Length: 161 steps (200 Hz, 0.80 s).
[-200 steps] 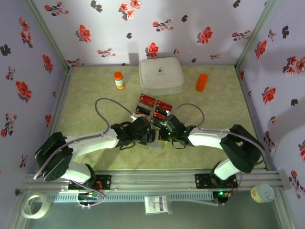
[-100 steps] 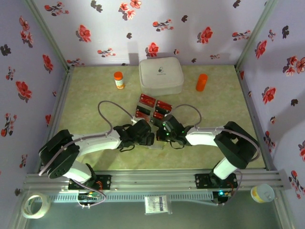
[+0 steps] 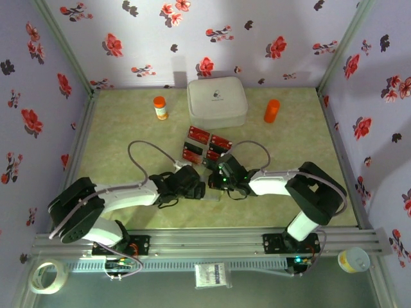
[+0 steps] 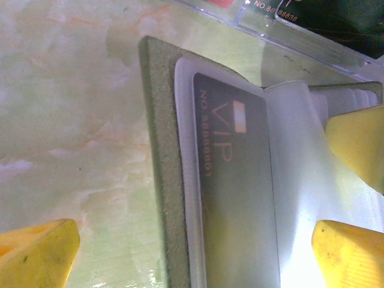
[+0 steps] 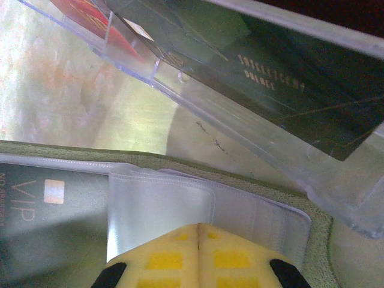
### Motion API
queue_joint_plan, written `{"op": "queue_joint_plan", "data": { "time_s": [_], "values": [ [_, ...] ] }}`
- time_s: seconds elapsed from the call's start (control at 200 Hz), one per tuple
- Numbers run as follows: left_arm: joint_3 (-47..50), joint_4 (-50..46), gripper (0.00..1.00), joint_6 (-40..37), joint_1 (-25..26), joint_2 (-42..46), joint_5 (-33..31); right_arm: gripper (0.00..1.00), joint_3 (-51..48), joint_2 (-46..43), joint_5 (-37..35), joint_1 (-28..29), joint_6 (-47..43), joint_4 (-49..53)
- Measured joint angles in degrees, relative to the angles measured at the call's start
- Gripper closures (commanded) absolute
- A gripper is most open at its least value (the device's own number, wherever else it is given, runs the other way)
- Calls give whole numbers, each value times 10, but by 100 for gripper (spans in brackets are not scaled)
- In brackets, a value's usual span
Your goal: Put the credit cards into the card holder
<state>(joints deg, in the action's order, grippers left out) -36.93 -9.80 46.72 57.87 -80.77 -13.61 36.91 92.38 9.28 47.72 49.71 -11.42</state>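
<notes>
**Top external:** On the green marbled table (image 3: 128,128), both arms reach inward and meet nose to nose over the card holder (image 3: 212,195), which lies open near the front centre. The left gripper (image 3: 203,188) comes in from the left and the right gripper (image 3: 214,185) from the right. Just behind them, 4 red credit cards (image 3: 199,134) sit in a cluster. Farther back stand a white rounded case (image 3: 217,101), an orange-capped bottle (image 3: 160,107) and an orange cylinder (image 3: 272,110).

**Left wrist:** The left gripper's yellow fingertips (image 4: 36,255) stand wide apart, holding nothing, on either side of the holder's left half. The holder's olive edge frames a clear sleeve, and a dark VIP card (image 4: 234,198) sits inside it. A yellow finger of the right gripper rests on the pale sleeves of the right half. The edge of a clear tray (image 4: 312,48) runs just beyond the holder.

**Right wrist:** The right gripper's 2 fingers are pressed together, closed, with their tips against the holder's pale sleeves. Whether they pinch a sleeve cannot be told. Just past the holder, the clear tray holds a black card (image 5: 300,84) and a red card (image 5: 78,15).
</notes>
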Motion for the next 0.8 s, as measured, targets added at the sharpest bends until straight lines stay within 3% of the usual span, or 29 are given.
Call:
{"op": "queue_joint_plan", "data": {
  "time_s": [0.3, 0.805],
  "values": [
    [60, 75, 0, 14, 0, 48, 8, 100, 1, 5, 0, 7, 9, -11],
    [109, 177, 0, 14, 0, 50, 43, 100, 2, 11, 9, 13, 35, -27]
  ]
}}
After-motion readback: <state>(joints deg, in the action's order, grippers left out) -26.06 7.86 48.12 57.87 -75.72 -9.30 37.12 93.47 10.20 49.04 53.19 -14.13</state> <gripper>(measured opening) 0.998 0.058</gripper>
